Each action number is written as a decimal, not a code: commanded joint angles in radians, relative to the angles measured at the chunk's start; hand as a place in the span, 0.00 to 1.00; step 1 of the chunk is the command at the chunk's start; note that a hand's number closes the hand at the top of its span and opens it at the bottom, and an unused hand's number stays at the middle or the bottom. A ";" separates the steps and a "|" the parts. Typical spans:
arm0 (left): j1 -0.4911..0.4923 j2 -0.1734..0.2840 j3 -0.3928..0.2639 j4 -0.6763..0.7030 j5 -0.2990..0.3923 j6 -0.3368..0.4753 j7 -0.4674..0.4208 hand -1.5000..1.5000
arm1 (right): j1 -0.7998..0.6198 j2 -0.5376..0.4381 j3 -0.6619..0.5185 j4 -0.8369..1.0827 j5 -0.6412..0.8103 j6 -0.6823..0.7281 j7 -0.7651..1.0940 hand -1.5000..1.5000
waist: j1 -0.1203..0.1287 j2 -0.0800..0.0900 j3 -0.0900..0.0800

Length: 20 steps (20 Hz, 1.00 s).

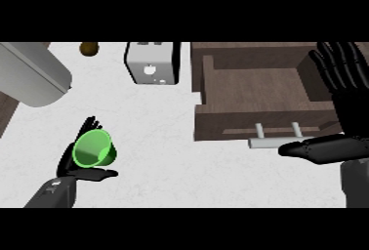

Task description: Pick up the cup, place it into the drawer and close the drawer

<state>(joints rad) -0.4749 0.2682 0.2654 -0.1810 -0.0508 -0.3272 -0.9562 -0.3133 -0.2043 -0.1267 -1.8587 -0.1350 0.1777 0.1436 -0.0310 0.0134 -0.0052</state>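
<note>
The left hand [81, 155] was black, with slim, tapering fingers and a short, blunt, rounded thumb. Its forearm [52, 194] was dark grey and smooth, with a faint lighter patch near the wrist. The right hand [343, 128] was black too and showed much larger, its long fingers built of glossy, rounded segments with soft grey highlights along their edges. Its thumb was thick and tapered to a dull point. The right forearm [355, 181] was a plain grey cylinder.
</note>
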 commanded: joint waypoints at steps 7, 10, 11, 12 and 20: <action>0.010 -0.030 0.000 -0.090 -0.011 0.073 -0.226 1.00 | 0.005 -0.023 -0.013 -0.001 -0.001 0.012 0.012 0.00 | 0.002 -0.002 0.001; -0.020 -0.048 0.024 -0.105 -0.004 0.202 -0.228 1.00 | 0.004 -0.016 -0.028 0.036 -0.011 0.017 -0.024 0.00 | 0.003 -0.002 0.002; 0.003 -0.039 0.030 -0.108 0.003 0.144 -0.283 1.00 | -0.018 -0.016 -0.024 0.050 -0.010 0.010 -0.002 0.00 | 0.007 0.000 0.001; -0.006 -0.052 0.047 -0.103 0.030 0.071 -0.281 1.00 | 0.017 0.003 -0.009 0.051 0.013 0.010 -0.054 0.00 | 0.004 0.001 0.001; -0.040 -0.108 0.136 -0.137 0.121 0.118 -0.275 1.00 | -0.032 -0.035 -0.035 0.028 -0.017 0.010 0.031 0.00 | 0.014 -0.007 0.002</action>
<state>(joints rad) -0.5070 0.1637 0.3781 -0.3108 0.0391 -0.1292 -1.1034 -0.3257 -0.2272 -0.1549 -1.8320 -0.1460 0.1891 0.1450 -0.0224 0.0091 -0.0035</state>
